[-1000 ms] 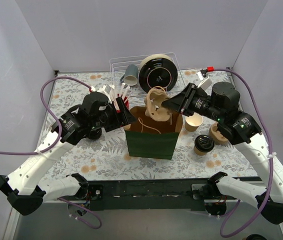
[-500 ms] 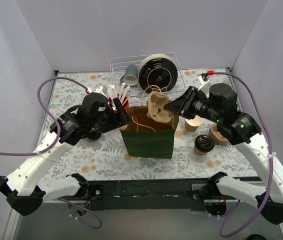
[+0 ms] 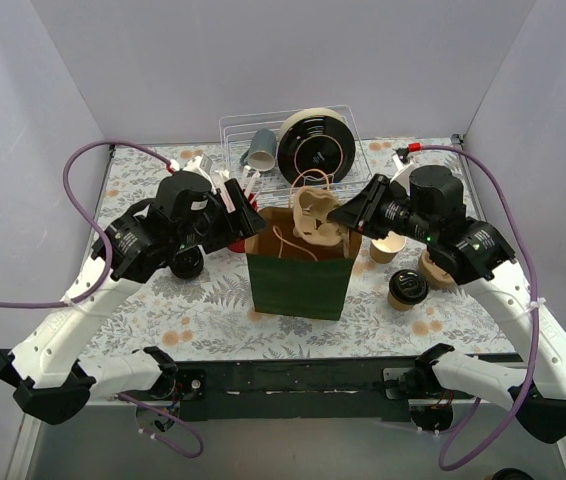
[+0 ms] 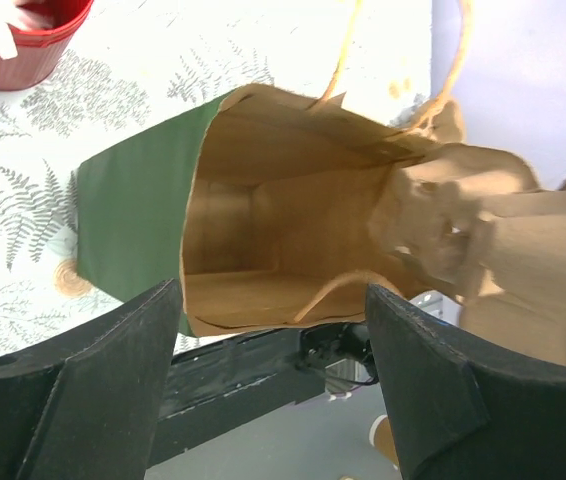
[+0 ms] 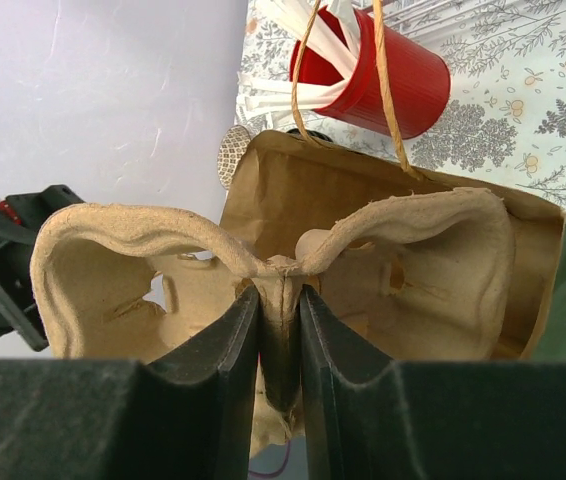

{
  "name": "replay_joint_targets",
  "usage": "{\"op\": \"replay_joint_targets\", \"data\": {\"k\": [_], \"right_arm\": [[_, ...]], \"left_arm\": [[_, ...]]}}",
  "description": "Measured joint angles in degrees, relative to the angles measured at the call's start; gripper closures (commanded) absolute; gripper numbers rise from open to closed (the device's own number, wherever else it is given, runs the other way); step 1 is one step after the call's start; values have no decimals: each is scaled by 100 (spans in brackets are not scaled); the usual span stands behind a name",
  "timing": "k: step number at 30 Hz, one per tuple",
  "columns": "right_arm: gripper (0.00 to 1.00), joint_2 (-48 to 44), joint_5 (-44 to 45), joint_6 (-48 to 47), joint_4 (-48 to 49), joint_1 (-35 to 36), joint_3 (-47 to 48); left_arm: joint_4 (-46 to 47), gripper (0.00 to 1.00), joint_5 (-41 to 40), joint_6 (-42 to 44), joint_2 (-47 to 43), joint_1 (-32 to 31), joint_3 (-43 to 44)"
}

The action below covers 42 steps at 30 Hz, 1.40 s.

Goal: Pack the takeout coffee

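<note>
Currently one green bag (image 3: pixel 298 285), one cup carrier (image 3: pixel 315 218)

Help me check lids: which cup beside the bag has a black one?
The front cup, lowest in the overhead view; the rear cup by the bag is lidless.

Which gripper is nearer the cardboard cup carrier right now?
Right. The right gripper is shut on the cup carrier at its centre ridge, over the green bag mouth. The left gripper hangs open at the bag's left side, not touching the carrier.
</note>
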Motion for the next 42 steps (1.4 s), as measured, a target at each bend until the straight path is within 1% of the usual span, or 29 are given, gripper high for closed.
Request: {"op": "replay_joint_targets", "data": {"k": [9,15,18,26,36,40,42], "right_arm": [[74,7,184,22,-35,4,0],[74,28,258,42,-87,24,-2],[75,35,284,46,-87,37,-2],[75,343,361,42,-105,94,-2],[76,400,476,66,-142,111,-2],[77,400,542,122,-142,118,-2],[77,400,575,138,-142,133,-2]], "left_arm": [[-57,27,4,2,177,0,120],[-332,27,-184,-2,435,0,662],[-339,27,-282,-2,457,0,754],[-356,33,-289,-17,688,0,761],[-946,36,-553,-219,879,22,741],[-962,36,-553,-197,848,24,511],[-949,43,-549,-190,839,24,352]]}}
